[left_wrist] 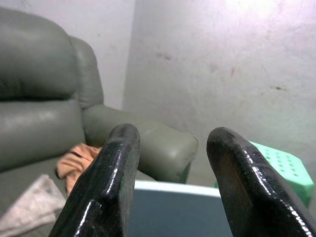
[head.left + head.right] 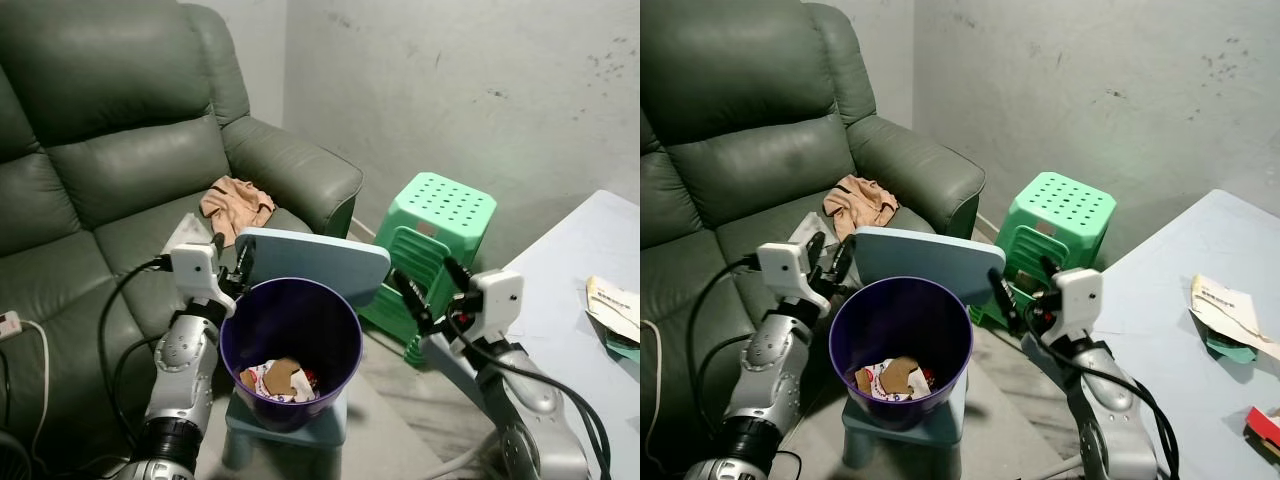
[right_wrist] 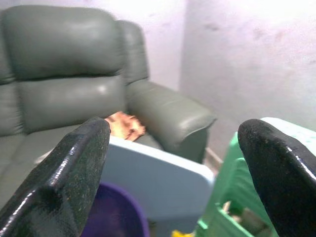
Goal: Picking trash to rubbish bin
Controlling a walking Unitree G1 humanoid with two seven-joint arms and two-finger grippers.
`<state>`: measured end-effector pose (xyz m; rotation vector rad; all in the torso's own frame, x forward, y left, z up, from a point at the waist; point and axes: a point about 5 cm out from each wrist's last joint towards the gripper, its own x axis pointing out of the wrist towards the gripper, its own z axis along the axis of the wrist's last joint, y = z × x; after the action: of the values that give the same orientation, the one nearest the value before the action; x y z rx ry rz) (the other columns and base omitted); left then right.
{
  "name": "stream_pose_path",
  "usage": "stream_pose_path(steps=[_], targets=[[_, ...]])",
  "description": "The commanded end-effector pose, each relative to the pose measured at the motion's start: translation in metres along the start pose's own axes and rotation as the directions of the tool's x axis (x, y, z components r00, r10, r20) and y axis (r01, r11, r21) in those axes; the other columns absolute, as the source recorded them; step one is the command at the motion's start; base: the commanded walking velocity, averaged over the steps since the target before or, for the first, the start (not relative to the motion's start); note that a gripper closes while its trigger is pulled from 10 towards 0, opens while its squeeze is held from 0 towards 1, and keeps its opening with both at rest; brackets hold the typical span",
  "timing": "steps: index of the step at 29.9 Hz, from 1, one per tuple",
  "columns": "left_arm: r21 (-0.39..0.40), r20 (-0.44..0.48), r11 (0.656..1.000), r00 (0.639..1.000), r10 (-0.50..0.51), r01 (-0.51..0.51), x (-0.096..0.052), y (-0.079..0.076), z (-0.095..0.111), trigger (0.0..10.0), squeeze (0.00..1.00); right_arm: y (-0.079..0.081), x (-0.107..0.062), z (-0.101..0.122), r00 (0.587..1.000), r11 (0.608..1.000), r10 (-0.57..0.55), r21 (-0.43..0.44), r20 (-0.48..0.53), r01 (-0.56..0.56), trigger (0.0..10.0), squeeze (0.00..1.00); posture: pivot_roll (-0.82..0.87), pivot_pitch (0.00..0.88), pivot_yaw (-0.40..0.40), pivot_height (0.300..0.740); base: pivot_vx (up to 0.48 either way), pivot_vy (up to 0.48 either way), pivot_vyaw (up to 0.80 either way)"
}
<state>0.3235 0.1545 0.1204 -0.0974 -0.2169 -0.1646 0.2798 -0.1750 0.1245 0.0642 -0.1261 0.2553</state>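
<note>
A purple rubbish bin (image 2: 290,330) stands on a small pale blue stool (image 2: 290,428), with crumpled paper and cardboard trash (image 2: 277,380) at its bottom. My left gripper (image 2: 229,255) hovers at the bin's left rim, open and empty; in its wrist view both black fingers (image 1: 106,182) stand apart above the pale blue panel (image 1: 173,207). My right gripper (image 2: 432,288) is held to the right of the bin, open wide with nothing in it, fingers (image 3: 69,168) spread. A crumpled paper (image 2: 1228,305) lies on the table at the right.
A pale blue panel (image 2: 315,260) rises behind the bin. A green plastic stool (image 2: 440,215) stands by the wall. The grey sofa (image 2: 110,170) holds a peach cloth (image 2: 235,203). The light blue table (image 2: 1160,330) also bears a teal item (image 2: 1230,349) and a red one (image 2: 1265,425).
</note>
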Motion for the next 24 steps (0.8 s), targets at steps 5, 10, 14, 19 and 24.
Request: stream_pose_path(steps=[5, 10, 14, 19, 24], targets=[[0.01, 0.026, 0.996, 0.996, 0.09, -0.09, -0.001, 0.009, 0.013, 10.0, 0.0, -0.01, 0.004, -0.006, 0.99, 0.989, -0.142, -0.053, -0.01, 0.141, 10.0, 0.0, 0.05, 0.0, -0.071, 0.74, 0.0, 0.0, 0.0], [0.042, 0.025, 0.996, 0.997, 0.076, -0.077, 0.002, 0.009, 0.017, 10.0, 0.0, -0.009, 0.009, -0.011, 0.986, 0.987, -0.162, -0.027, -0.043, 0.16, 10.0, 0.0, 0.06, 0.0, -0.068, 0.74, 0.0, 0.0, -0.21], [0.078, 0.022, 0.994, 0.997, 0.073, -0.074, 0.006, 0.012, 0.022, 10.0, 0.0, -0.008, 0.013, -0.012, 0.984, 0.985, -0.171, -0.045, -0.04, 0.169, 10.0, 0.0, 0.06, 0.0, -0.061, 0.74, 0.0, 0.0, -0.72], [0.085, 0.016, 0.993, 0.996, 0.083, -0.085, 0.008, 0.012, 0.026, 10.0, 0.0, -0.007, 0.015, -0.014, 0.983, 0.982, -0.18, -0.057, -0.032, 0.178, 10.0, 0.0, 0.06, 0.0, -0.057, 0.74, 0.0, 0.0, -0.72], [0.08, 0.01, 0.994, 0.997, 0.078, -0.078, 0.01, 0.008, 0.026, 10.0, 0.0, -0.006, 0.017, -0.015, 0.982, 0.981, -0.186, -0.058, -0.032, 0.184, 10.0, 0.0, 0.06, 0.0, -0.057, 0.74, 0.0, 0.0, -0.72]])
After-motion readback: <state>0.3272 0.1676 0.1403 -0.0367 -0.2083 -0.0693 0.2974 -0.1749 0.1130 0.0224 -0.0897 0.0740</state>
